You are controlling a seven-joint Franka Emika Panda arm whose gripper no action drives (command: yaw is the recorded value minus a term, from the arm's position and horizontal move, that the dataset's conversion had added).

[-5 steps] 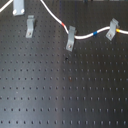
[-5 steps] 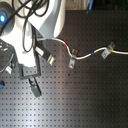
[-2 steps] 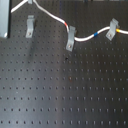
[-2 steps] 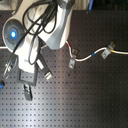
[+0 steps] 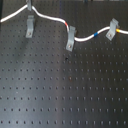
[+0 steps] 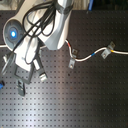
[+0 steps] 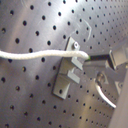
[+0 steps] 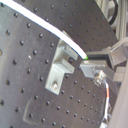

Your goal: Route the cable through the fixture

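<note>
The white cable [image 5: 50,18] runs from the first exterior view's left edge over the left grey clip [image 5: 30,26]. It passes a red-orange band, goes through the middle clip [image 5: 71,39], and reaches the right clip [image 5: 113,26] at its blue and yellow bands. My gripper [image 5: 31,5] is just behind the left clip. In both wrist views the gripper [image 7: 90,60] [image 8: 91,65] is shut on the cable [image 7: 35,54] [image 8: 50,27]. It holds the cable across the top of that clip [image 7: 67,77] [image 8: 59,67]. In the second exterior view the arm [image 6: 35,40] hides this clip.
The dark perforated board [image 5: 65,90] spans the whole scene. In the second exterior view the middle clip [image 6: 71,62], the right clip [image 6: 105,51] and the cable [image 6: 90,55] lie to the right of the arm. A small blue item [image 6: 20,85] sits at the arm's lower left.
In the second exterior view the arm has swung down and toward the right. The cable's left stretch has shifted slightly at the left clip. The middle and right clips have not moved.
</note>
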